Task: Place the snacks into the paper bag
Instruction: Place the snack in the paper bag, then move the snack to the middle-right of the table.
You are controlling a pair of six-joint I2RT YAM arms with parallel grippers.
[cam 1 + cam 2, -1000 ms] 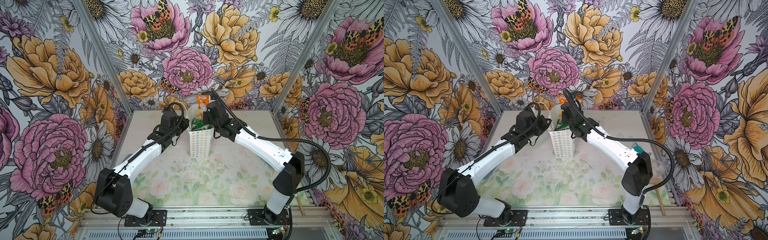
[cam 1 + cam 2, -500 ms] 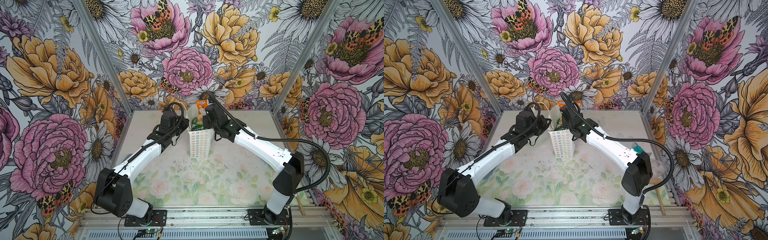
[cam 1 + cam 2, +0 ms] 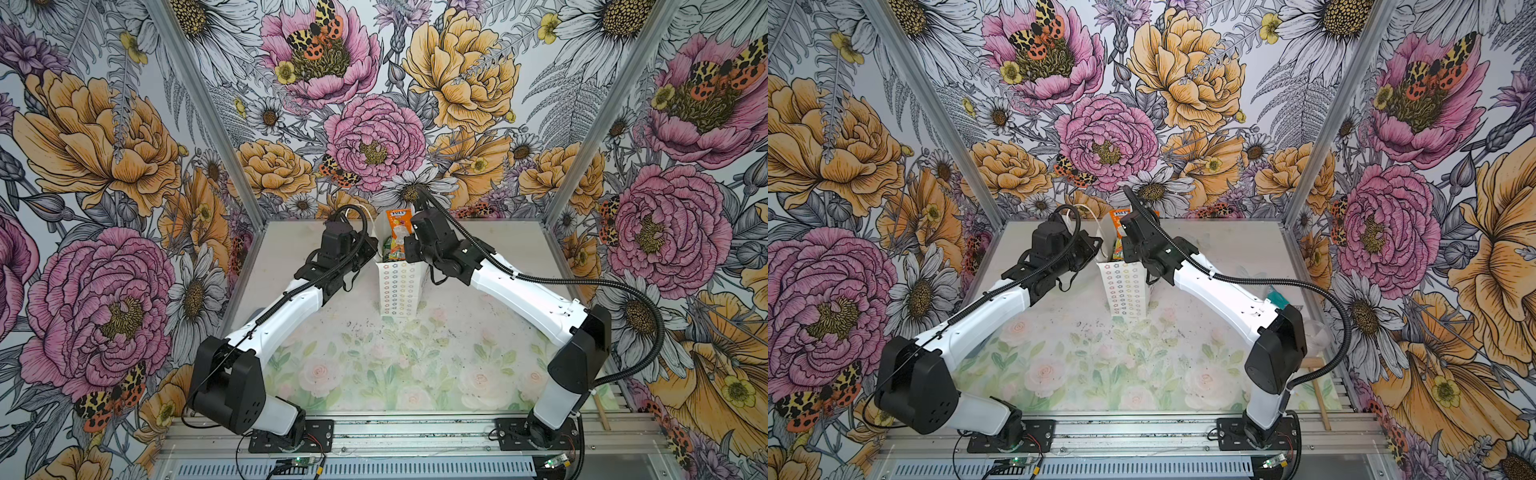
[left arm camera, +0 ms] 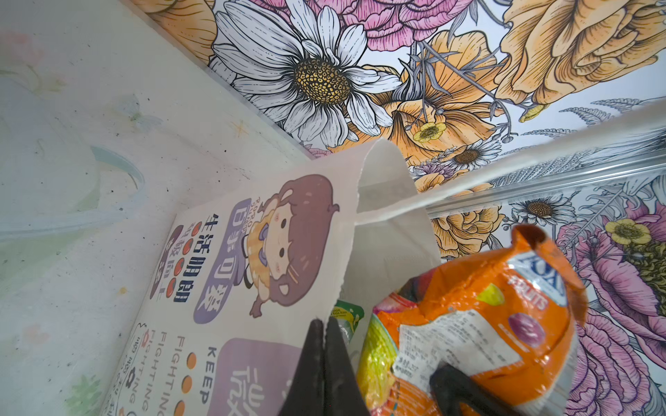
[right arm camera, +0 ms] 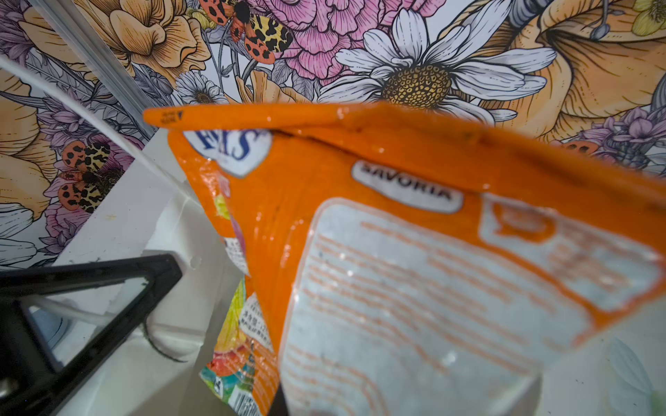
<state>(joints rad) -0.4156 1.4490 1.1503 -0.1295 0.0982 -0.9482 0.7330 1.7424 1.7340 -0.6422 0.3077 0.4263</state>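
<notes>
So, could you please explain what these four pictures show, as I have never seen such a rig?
Two white-and-black robot arms are bolted at a table's near edge. Two pictures look down from overhead; two come from cameras on the arms' wrists. On the table stands a white paper bag; a wooden mallet lies by the table's right edge. The left claw is shut on the bag's rim. The right claw grips an orange snack packet, upright in the bag's mouth, above other packets.

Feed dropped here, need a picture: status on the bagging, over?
Left gripper shut on bag rim. Right gripper shut on orange packet, part-way into the bag mouth. Packets inside crowd it.
</notes>
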